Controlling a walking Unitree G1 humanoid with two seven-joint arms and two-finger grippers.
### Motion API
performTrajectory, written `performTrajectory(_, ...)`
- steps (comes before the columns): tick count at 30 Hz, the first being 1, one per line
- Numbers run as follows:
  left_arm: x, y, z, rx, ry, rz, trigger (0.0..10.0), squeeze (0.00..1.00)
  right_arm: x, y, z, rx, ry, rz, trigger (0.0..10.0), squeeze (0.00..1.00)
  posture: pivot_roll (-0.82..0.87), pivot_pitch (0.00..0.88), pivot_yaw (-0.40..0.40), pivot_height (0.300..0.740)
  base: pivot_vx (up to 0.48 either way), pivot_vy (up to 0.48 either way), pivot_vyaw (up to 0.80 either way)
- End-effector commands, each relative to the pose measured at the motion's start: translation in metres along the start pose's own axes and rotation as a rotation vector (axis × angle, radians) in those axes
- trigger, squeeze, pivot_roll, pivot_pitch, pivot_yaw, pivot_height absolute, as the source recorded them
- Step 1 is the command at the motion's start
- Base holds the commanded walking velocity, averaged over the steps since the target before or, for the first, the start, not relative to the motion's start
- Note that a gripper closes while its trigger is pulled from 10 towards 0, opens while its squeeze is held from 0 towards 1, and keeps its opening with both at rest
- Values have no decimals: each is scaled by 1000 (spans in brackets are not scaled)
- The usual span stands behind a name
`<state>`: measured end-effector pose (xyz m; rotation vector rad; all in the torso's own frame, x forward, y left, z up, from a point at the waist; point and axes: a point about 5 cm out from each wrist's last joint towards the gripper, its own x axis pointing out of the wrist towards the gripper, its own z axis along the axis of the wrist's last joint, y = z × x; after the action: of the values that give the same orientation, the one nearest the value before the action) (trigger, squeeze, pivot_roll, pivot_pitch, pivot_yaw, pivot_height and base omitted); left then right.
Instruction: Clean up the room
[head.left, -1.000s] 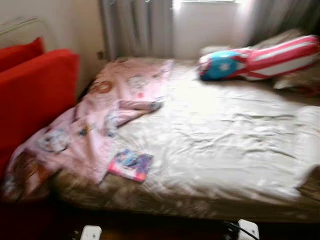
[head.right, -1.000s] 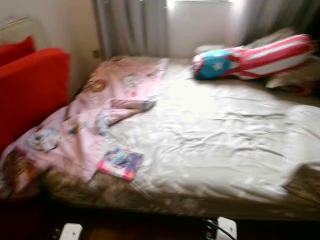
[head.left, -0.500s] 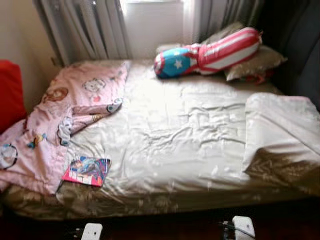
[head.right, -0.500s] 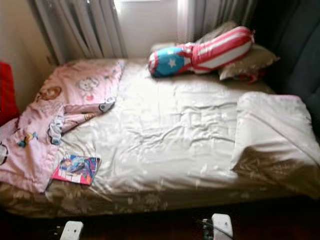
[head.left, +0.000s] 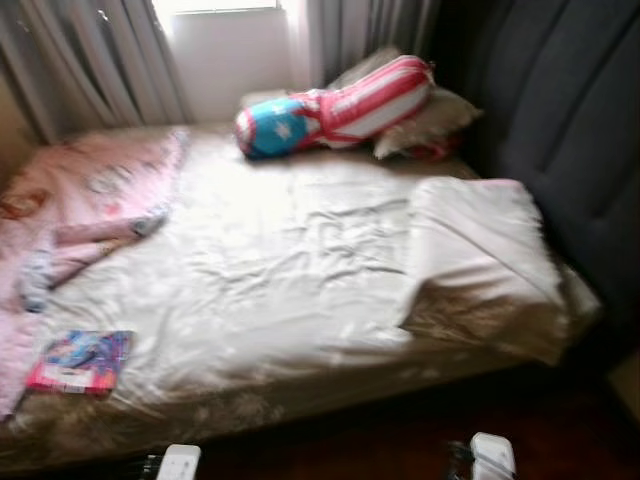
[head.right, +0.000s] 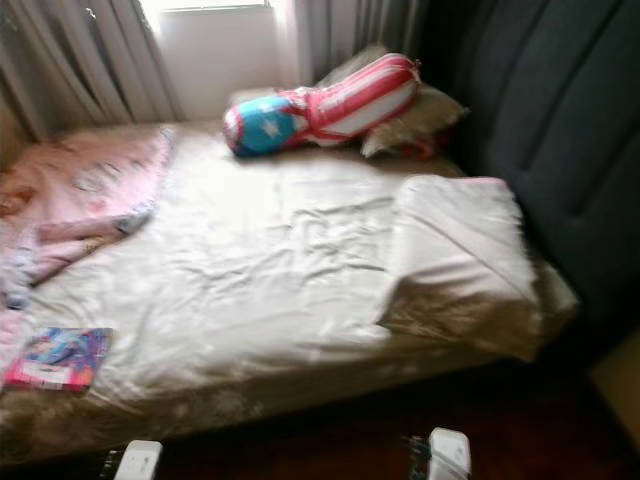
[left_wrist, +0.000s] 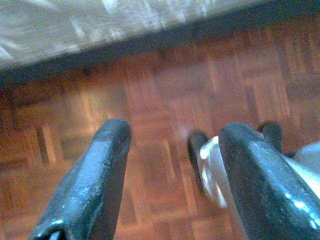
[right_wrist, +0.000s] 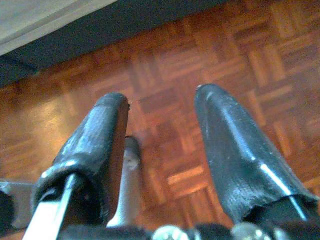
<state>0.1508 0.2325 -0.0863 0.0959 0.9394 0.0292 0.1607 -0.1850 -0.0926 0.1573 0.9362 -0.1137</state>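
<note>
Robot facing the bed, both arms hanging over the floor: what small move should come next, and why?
Probably a further turn or step to the right, toward the headboard side, where the folded blanket lies. It looks like the next item to tidy. Both the left gripper and the right gripper hang open and empty over the parquet floor, short of the bed.
</note>
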Motion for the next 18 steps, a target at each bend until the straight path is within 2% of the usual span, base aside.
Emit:
performTrajectory(1, -1, -3, -4, 2, 13, -12, 10000, 0, 0, -4, 0, -4, 2, -15, 10000, 0, -76, 0, 13, 740, 0, -319, 0)
performTrajectory(11, -1, -5, -6, -8, 17, -12, 10000, 0, -1, -6, -1, -32, 11, -8, 10000, 0, -62, 0, 1, 740, 0, -316, 0)
performTrajectory(15, -1, -4, -7, -9, 20, -14, 10000, 0, -1, -5, -1, -75, 2, -11, 10000, 0, -67, 0, 5, 740, 0, -309, 0)
performTrajectory(18, -1, -4, -8, -6, 21, -15, 10000, 0, -1, -5, -1, -80, 5, -7, 10000, 0, -68, 0, 7, 740, 0, -304, 800)
